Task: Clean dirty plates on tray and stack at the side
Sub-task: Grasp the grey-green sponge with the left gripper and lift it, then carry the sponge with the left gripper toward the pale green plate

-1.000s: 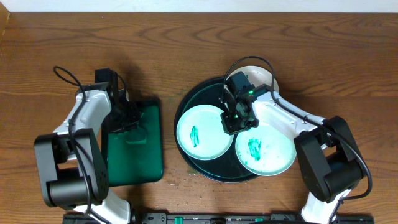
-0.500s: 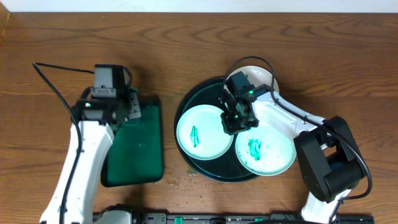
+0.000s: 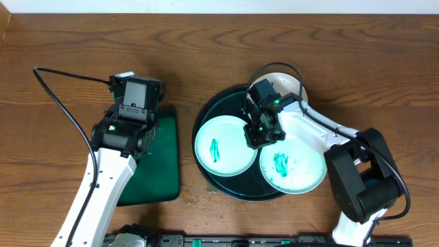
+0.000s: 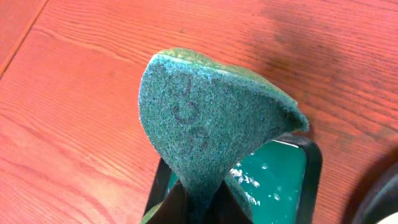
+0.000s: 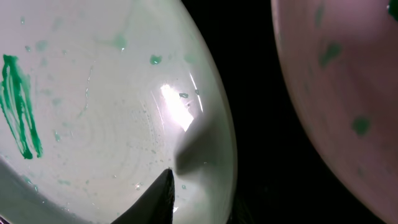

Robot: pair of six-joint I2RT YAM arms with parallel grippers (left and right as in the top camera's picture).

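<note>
At the tray (image 3: 218, 103), three plates (image 3: 223, 147) (two smeared); right fingers (image 5: 155, 202) are part open at one rim, left fingers (image 4: 176, 210) clamp a pad (image 4: 205, 124).

Left arm shells (image 3: 103, 189): white, smooth, rounded; one long straight section.
Left arm joints (image 3: 123, 134): black cylindrical housings; one small green light.
Left wrist unit (image 3: 139, 96): black box, pale tab at its top edge.
Left cable (image 3: 72, 75): thin, black, one wide loop.
Left fingers (image 4: 175, 208): dark, narrow; only the tips show in the wrist view.
Right arm shells (image 3: 312, 127): white, smooth, rounded.
Right arm joints (image 3: 360, 178): large black cylinders.
Right wrist unit (image 3: 263, 116): black, blocky; green indicator lit.
Right cable (image 3: 274, 65): thin, black, arched.
Right finger (image 5: 155, 199): dark, tapering to a point; second finger not discernible.
Screws, markings: too small to tell.
</note>
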